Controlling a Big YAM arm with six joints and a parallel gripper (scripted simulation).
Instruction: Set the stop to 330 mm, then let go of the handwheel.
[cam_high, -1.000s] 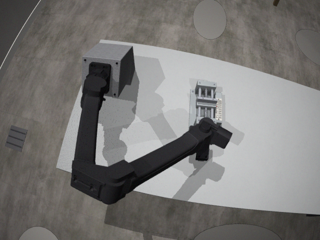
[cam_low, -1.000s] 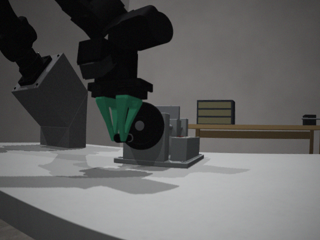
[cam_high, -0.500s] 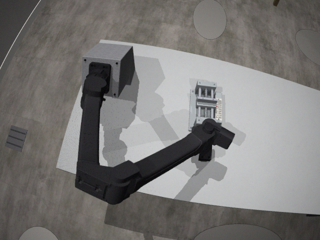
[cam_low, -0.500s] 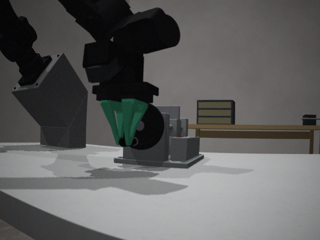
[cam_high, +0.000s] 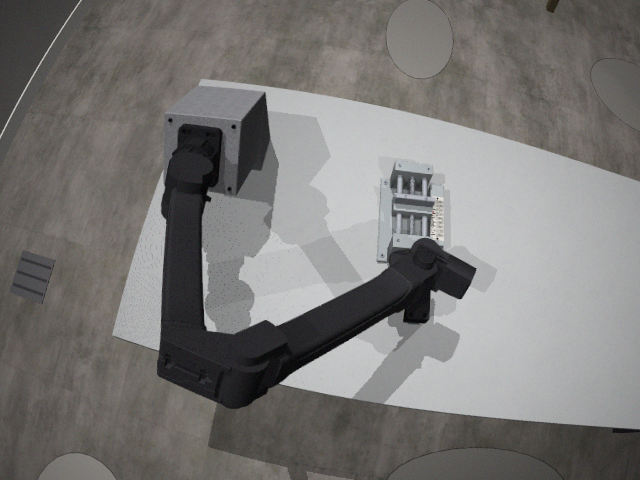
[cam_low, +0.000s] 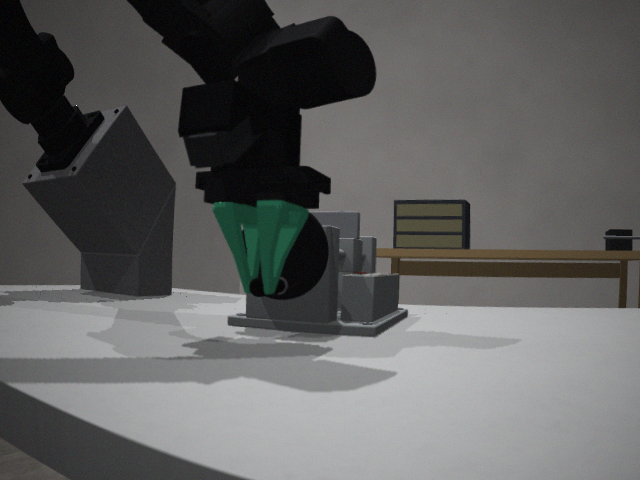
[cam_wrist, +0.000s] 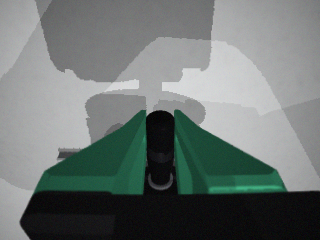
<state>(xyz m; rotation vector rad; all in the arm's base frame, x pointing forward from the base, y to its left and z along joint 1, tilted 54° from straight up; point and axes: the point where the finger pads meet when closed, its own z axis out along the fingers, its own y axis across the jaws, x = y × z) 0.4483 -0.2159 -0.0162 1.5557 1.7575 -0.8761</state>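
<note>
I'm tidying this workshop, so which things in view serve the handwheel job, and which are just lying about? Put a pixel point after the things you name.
For the job:
- handwheel (cam_low: 311, 258), its knob in the jaws
- stop (cam_high: 413, 200)
- scale (cam_high: 437, 219)

Just about:
- drawer unit (cam_low: 429, 225)
- wooden table (cam_low: 506, 253)

The markings on the white scale are too small to read.
</note>
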